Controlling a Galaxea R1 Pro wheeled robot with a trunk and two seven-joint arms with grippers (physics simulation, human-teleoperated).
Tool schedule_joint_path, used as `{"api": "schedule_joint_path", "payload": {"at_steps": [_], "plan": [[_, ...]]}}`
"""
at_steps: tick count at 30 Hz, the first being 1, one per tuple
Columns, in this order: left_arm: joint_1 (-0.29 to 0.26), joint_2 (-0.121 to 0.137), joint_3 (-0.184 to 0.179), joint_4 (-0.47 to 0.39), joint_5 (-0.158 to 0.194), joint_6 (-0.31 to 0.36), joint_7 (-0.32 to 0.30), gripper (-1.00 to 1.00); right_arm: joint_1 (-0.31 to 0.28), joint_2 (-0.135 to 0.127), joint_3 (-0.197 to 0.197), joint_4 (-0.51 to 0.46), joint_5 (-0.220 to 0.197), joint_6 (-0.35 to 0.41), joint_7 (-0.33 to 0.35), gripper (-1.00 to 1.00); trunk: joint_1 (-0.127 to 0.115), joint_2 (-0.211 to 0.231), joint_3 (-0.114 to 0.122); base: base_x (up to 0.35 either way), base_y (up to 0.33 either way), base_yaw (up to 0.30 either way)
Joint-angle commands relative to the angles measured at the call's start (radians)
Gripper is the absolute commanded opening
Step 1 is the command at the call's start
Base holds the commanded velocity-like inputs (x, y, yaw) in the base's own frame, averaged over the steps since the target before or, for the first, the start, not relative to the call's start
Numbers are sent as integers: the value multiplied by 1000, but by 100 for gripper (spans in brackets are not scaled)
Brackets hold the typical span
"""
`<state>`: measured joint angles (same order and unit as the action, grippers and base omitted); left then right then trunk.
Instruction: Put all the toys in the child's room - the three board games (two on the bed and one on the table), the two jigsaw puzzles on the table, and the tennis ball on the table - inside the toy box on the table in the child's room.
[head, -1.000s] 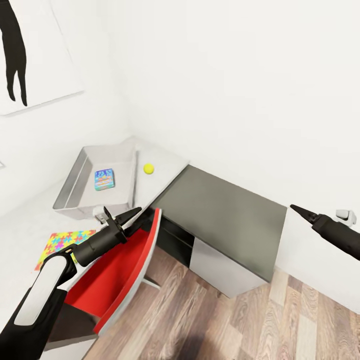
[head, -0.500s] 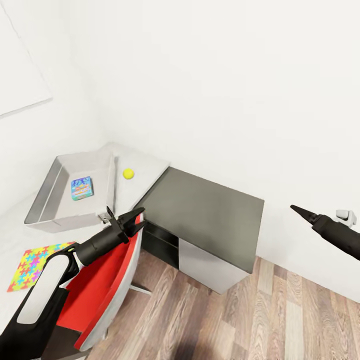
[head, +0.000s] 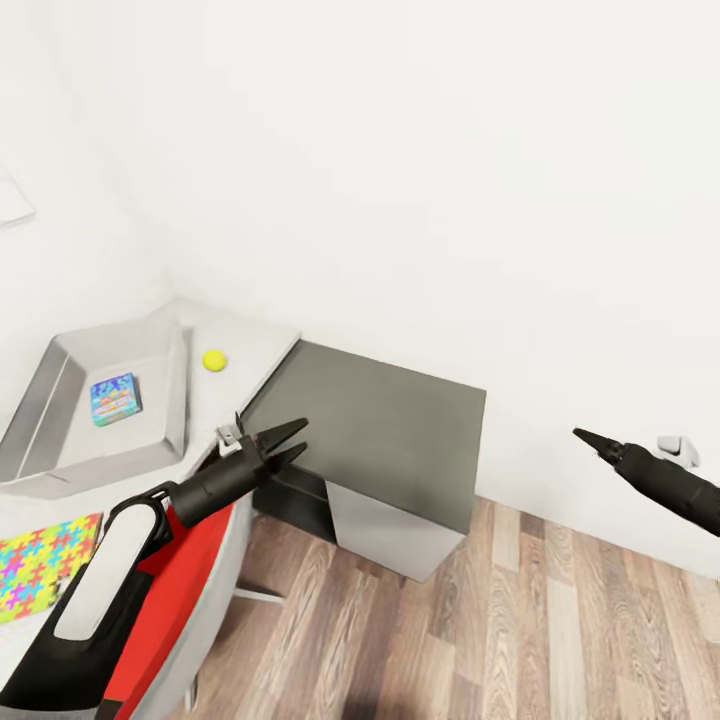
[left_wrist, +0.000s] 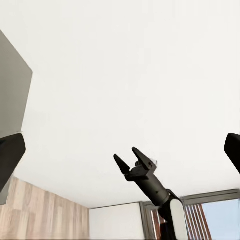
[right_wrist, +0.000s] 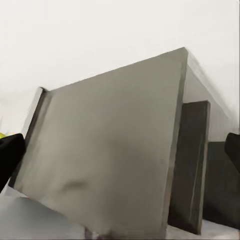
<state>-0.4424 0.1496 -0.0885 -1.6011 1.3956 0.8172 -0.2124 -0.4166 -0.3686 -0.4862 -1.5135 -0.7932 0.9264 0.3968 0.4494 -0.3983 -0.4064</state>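
The grey toy box (head: 176, 388) stands on the white table (head: 250, 350) at the far left, with a blue board game (head: 115, 398) lying inside it. A yellow tennis ball (head: 214, 360) rests on the table just right of the box. A colourful jigsaw puzzle (head: 45, 565) lies at the table's near left edge. My left gripper (head: 290, 443) is open and empty, held over the gap between table and dark cabinet. My right gripper (head: 585, 438) hangs far to the right; the left wrist view shows this right gripper (left_wrist: 129, 161) with its fingers spread and empty.
A red chair (head: 165, 610) sits under my left arm. A dark grey cabinet (head: 380, 425) adjoins the table, and the same cabinet (right_wrist: 110, 160) looms close in the right wrist view. Wooden floor (head: 520, 640) lies to the right, with a white wall (head: 450, 180) behind.
The whole picture has slid left, so the camera has turned right. The wall picture has almost left the view. Both arms keep much the same pose, both grippers open.
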Motion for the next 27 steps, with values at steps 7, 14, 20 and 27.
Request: {"api": "schedule_joint_path", "payload": {"at_steps": [7,14,20,27], "plan": [[-17,-35,-7,2,-26,2,30,100,-7,-60,0,136,4,69,-122,100,1,-2,4,0,0,-255],[-29,-84,-11,4,-48,4,92,100,-6,-102,6,197,4,116,-189,100,1,-2,8,0,0,-259],[-36,-130,-38,13,-59,3,144,100,-4,-121,9,218,5,121,-207,100,1,-2,12,0,0,-263],[-50,-162,-87,40,-91,2,184,100,0,-133,15,227,5,121,-214,100,1,-2,17,0,0,-266]]}}
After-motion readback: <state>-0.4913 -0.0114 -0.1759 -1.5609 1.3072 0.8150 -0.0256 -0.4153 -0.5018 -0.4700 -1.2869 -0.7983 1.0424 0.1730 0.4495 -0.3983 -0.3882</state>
